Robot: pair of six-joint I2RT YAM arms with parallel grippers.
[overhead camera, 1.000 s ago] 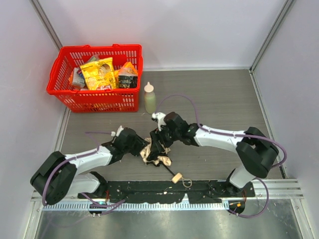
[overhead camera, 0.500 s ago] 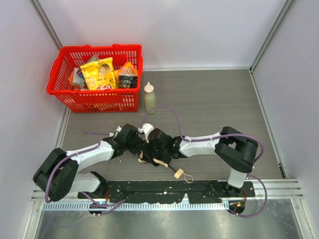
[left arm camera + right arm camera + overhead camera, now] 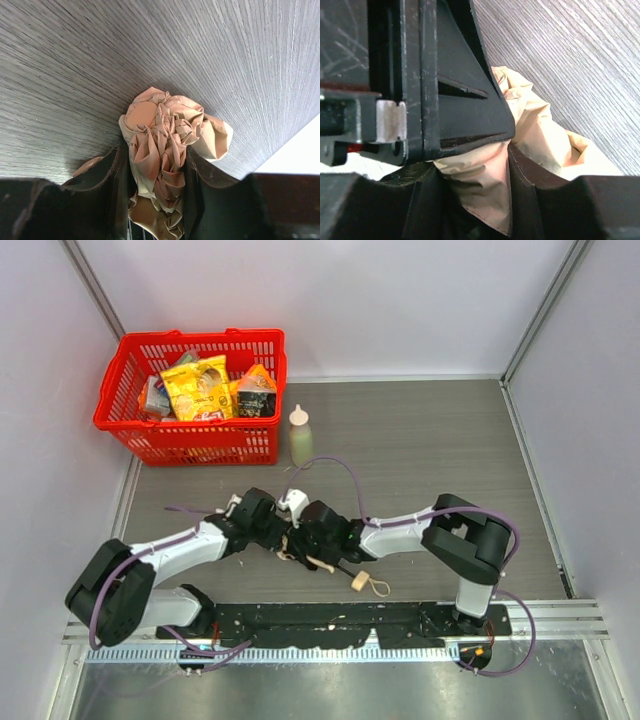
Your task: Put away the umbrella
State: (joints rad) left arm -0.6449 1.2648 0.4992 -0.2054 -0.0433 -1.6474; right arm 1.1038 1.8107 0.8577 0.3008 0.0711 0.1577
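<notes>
From above, a red plastic mesh basket (image 3: pixel 200 445) full of snack packets (image 3: pixel 200 385) stands at the far left corner of the grey wood-grain table (image 3: pixel 440 440). A pale green squeeze bottle (image 3: pixel 300 440) stands upright just beside the basket's right wall. Well apart from both, near the middle of the near edge, lies the crumpled beige fabric compact umbrella (image 3: pixel 293 552). Its thin black shaft (image 3: pixel 335 569) runs toward the near right and ends in a small pale knob handle (image 3: pixel 360 581) with a cord loop (image 3: pixel 380 588). The left gripper (image 3: pixel 283 536) and right gripper (image 3: pixel 308 540) meet over the fabric, and the two arms cover most of it.

In the left wrist view, the dark fingers (image 3: pixel 107 170) stand on either side of the bunched, pleated fabric and press into it, clamped on the bundle. The rest of the fabric bulges out ahead of them onto the table.

In the right wrist view, the black body of the left gripper fills the upper left and hides much of the umbrella. Beige fabric swells out from beneath it to the right. One fold drops between the right gripper's own fingers (image 3: pixel 530 185), which are pinched onto it.
</notes>
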